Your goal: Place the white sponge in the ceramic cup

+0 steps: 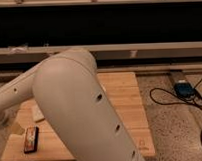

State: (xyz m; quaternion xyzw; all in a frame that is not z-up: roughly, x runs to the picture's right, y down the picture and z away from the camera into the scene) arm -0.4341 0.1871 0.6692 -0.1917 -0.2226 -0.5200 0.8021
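A bulky white robot arm (80, 110) covers a light wooden table (122, 94); the gripper is out of sight, so its hold cannot be told.

I get a single camera, set high over the near side of the table (122, 96) and looking down and away toward the far wall (143, 49). It sits close behind the arm (78, 111), which fills mid-frame; the gripper is out of view.

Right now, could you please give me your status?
Gripper out of view. Possible white sponge peeking beside arm. Ceramic cup unseen; arm blocks most of table.
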